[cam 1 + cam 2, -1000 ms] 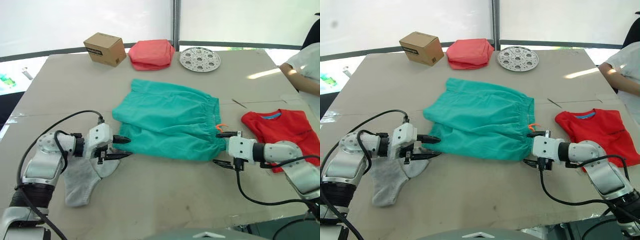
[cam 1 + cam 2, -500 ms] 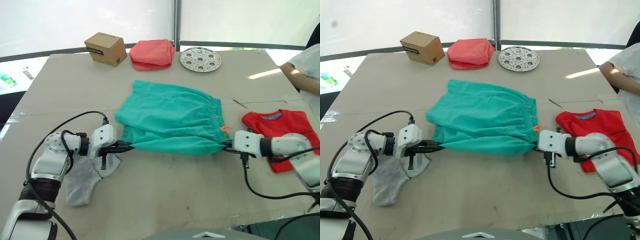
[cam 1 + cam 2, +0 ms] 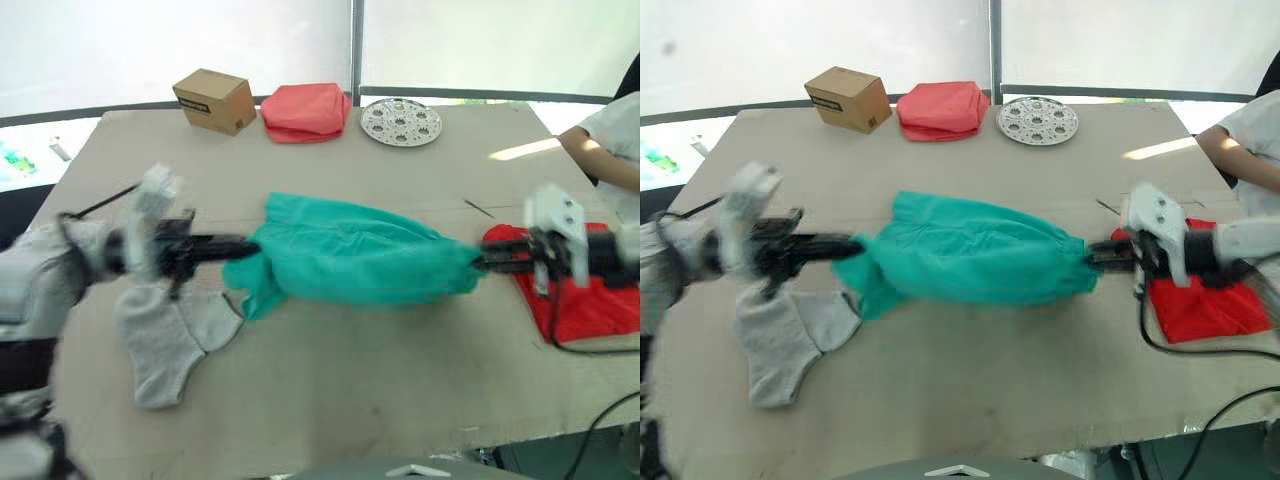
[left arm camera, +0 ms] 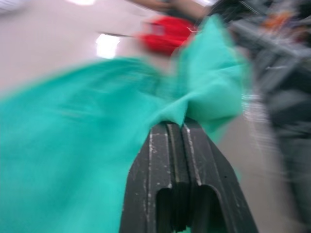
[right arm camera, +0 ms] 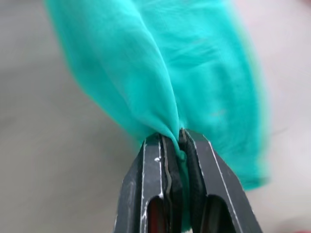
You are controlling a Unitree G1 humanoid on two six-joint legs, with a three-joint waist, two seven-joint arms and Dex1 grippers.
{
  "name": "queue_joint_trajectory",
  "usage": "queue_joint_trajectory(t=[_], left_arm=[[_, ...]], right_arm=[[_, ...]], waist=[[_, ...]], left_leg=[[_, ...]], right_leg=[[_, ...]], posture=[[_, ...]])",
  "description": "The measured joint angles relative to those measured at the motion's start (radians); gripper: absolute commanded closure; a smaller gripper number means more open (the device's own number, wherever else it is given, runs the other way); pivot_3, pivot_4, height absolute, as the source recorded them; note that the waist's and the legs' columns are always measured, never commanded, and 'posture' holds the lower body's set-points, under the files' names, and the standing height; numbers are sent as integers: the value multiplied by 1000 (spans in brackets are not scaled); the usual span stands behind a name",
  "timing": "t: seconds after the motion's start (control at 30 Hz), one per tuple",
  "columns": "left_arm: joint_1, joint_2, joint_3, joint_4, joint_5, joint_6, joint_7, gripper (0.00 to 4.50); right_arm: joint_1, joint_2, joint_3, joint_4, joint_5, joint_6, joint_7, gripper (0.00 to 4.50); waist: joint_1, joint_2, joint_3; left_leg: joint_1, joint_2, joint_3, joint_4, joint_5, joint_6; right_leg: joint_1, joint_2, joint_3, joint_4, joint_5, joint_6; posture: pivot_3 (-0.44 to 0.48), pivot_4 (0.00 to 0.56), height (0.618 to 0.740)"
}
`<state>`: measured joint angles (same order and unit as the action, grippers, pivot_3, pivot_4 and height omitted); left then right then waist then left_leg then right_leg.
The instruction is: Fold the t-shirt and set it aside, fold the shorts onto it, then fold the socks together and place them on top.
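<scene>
The teal shorts (image 3: 360, 262) hang stretched between my two grippers, with one leg drooping toward the table at the left. My left gripper (image 3: 245, 250) is shut on the shorts' left end (image 4: 204, 87). At the right end (image 5: 160, 73), my right gripper (image 3: 478, 264) is shut on the fabric. The red t-shirt (image 3: 585, 305) lies flat at the table's right edge, partly behind my right arm. The grey socks (image 3: 165, 335) lie flat on the table near the front left, below my left arm.
At the table's far side stand a cardboard box (image 3: 211, 99), a folded salmon-pink cloth bundle (image 3: 305, 110) and a round perforated metal disc (image 3: 400, 120). A person's arm in a white sleeve (image 3: 610, 140) reaches in at the far right.
Both grippers have shut on the shorts' near corners and lifted them off the table, pulling the fabric taut between them. Both arms have risen.
</scene>
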<state>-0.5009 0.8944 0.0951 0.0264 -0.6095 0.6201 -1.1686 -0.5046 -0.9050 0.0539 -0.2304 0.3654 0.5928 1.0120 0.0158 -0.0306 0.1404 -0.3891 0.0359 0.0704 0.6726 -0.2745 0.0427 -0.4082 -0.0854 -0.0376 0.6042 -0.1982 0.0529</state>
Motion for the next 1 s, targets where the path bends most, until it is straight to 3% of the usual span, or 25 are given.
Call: queue_joint_trajectory(t=[0.1, 0.2, 0.3, 0.4, 0.5, 0.53, 0.6, 0.7, 0.87, 1.0], left_arm=[[-187, -105, -75, 235, 236, -225, 230, 4500], [-354, -125, -56, 419, 372, -480, 420, 4500], [-471, -111, 37, 488, 413, -737, 543, 4500], [-443, -64, 105, 459, 415, -895, 554, 4500], [-301, -53, 131, 378, 408, -953, 525, 4500], [-178, -51, 159, 285, 387, -933, 511, 4500], [183, -70, 208, 33, 336, -921, 454, 4500], [502, -120, 197, -164, 299, -825, 419, 4500], [816, -107, 145, -349, 289, -720, 321, 4500], [979, -7, 154, -414, 219, -606, 178, 4500]], right_arm=[[-220, 172, 113, 312, -185, -161, -151, 4465], [-433, 265, 137, 540, -298, -366, -274, 4465], [-615, 286, 112, 623, -342, -581, -364, 4465], [-651, 279, 71, 593, -334, -683, -369, 4465], [-588, 257, 55, 535, -315, -702, -337, 4465], [-507, 252, 49, 462, -289, -670, -310, 4465], [-226, 183, 13, 265, -223, -625, -249, 4465], [47, 178, 13, 166, -199, -568, -225, 4465], [324, 121, 1, 93, -195, -561, -175, 4465], [570, 49, -10, 0, -144, -539, -75, 4465]], waist=[[-11, -5, 2], [-23, -4, 4], [-29, -5, 3], [-31, -4, -1], [-27, -2, 1], [-28, -1, 1], [-28, -2, -4], [-26, 2, 0], [-22, 8, 3], [-15, 7, 2]], left_leg=[[-7, 0, 2, 2, 5, -4], [-12, 1, 2, -3, 7, -7], [-11, 2, 2, -14, 7, -7], [-6, 2, 6, -22, 6, -8], [-8, 3, 7, -21, 6, -8], [-10, 4, 8, -18, 6, -8], [2, 4, 9, -17, 2, -3], [-2, 3, 9, -9, 1, -2], [2, 3, 5, -3, -1, 1], [4, 5, 5, -3, -3, -2]], right_leg=[[-5, 5, 5, 2, 7, -7], [-13, 7, 5, 3, 10, -3], [-14, 7, 2, -4, 9, -3], [-13, 0, -21, -5, 9, -2], [-8, -3, -31, -12, 9, -3], [-7, -4, -31, -13, 10, -3], [3, -11, -29, -12, 8, -1], [0, -13, -29, -10, 8, 0], [-1, -14, -28, -1, 5, -1], [0, -14, -28, 1, 4, -2]], posture=[[0, 150, 740], [0, 150, 740], [0, 150, 740], [0, 150, 740], [0, 150, 740], [0, 150, 740], [0, 150, 740], [0, 150, 740], [0, 150, 740], [0, 150, 740]])
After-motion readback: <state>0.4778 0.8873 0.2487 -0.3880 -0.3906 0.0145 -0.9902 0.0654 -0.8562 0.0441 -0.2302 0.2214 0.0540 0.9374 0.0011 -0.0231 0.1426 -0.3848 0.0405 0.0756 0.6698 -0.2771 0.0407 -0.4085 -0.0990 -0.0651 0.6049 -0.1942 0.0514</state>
